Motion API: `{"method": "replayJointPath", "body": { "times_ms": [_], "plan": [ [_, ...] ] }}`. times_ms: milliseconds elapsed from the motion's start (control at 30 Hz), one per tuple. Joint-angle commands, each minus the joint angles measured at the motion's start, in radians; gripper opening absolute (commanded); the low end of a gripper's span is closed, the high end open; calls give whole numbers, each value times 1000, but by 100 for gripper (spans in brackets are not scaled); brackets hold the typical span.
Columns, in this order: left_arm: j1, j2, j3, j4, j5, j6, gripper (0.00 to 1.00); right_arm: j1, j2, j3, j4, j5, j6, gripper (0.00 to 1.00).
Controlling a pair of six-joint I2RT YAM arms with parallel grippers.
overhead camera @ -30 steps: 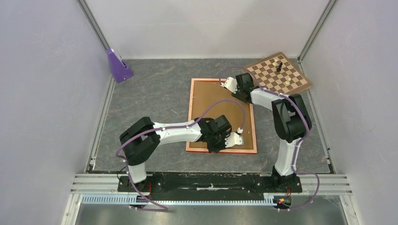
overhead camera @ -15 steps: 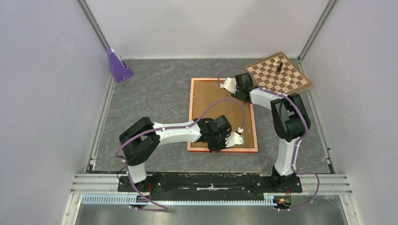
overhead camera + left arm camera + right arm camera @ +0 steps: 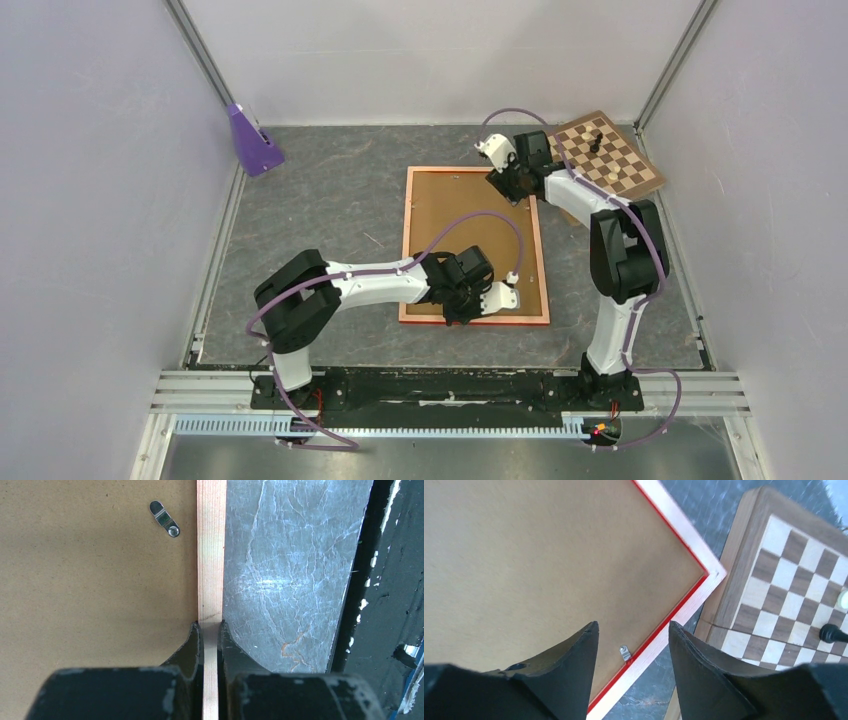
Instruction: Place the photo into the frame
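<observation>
— Where was the frame (image 3: 405, 250)?
— Flat on the tabletop (image 3: 320, 210), left gripper (image 3: 211, 630) clamped on its near rail.
— The right gripper (image 3: 633, 626)?
— Open, over the far corner by the chessboard (image 3: 794, 580).

Chessboard (image 3: 622, 166), purple block (image 3: 253, 142) far left.

Grey marbled desk (image 3: 330, 200), boxed in on 3 sides: pale lilac wall L (image 3: 90, 200), white back wall (image 3: 430, 60), lilac wall R (image 3: 770, 200). Alu post far-L corner (image 3: 208, 60), another far-R (image 3: 678, 60). Alu rail (image 3: 200, 388) along near edge. Purple wedge-shaped obj (image 3: 252, 140) by L post. Chessboard (image 3: 610, 160) askew far-R, few pcs on it. Light even; soft sheen on desk.
</observation>
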Motion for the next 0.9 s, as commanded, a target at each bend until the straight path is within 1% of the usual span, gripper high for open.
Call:
{"method": "replayJointPath", "body": {
  "times_ms": [0, 200, 500, 600, 667, 767, 867],
  "plan": [
    [-30, 50, -49, -210, 1, 39, 3, -2, -69, 74, 6, -105, 111, 57],
    [-30, -23, -96, -268, -101, 83, 2, -4, -75, 69, 18, -110, 147, 58],
    [-28, -115, -139, -405, -221, 203, 2, -4, -96, 12, 59, -132, 182, 59],
    [-22, -140, -166, -410, -274, 230, 3, -3, -110, -21, 75, -136, 173, 59],
    [-10, -148, -173, -415, -284, 241, 3, -3, -112, -28, 77, -145, 171, 59],
    [16, -161, -169, -417, -260, 246, 9, 1, -102, -25, 80, -173, 175, 59],
    [35, -169, -152, -415, -241, 236, 26, 20, -73, -1, 83, -177, 183, 59]
  ]
}}
